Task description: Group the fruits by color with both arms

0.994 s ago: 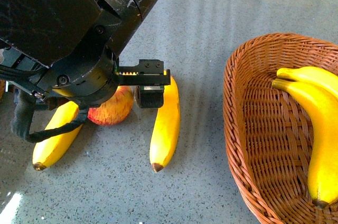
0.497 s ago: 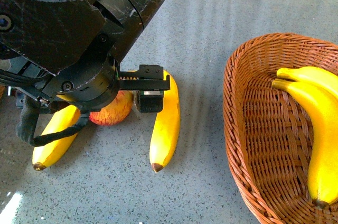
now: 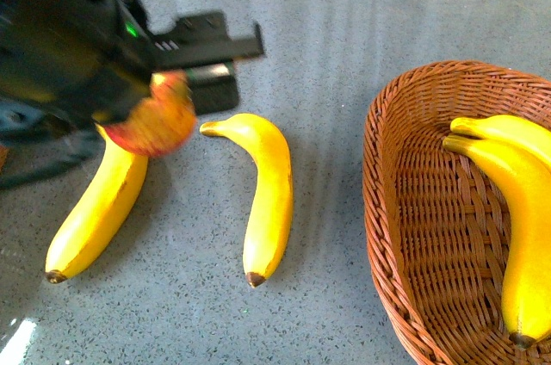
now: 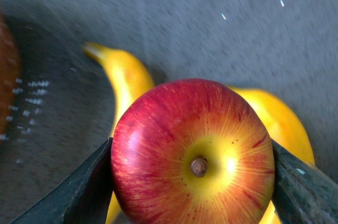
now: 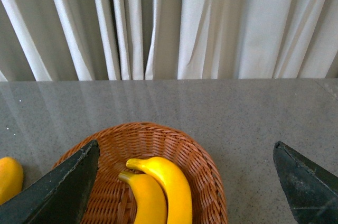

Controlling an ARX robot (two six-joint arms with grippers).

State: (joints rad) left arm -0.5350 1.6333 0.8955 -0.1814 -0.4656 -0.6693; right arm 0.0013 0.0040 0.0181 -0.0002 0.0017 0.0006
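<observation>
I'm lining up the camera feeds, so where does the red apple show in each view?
Front view: the apple, blurred, upper left, beneath the left arm.
Left wrist view: the apple close up, mid-picture, clamped between the left gripper's fingers.
Right wrist view: not in it.
Shared landmark: the grey table, in all three views; the wicker basket shows in front and right wrist.
</observation>
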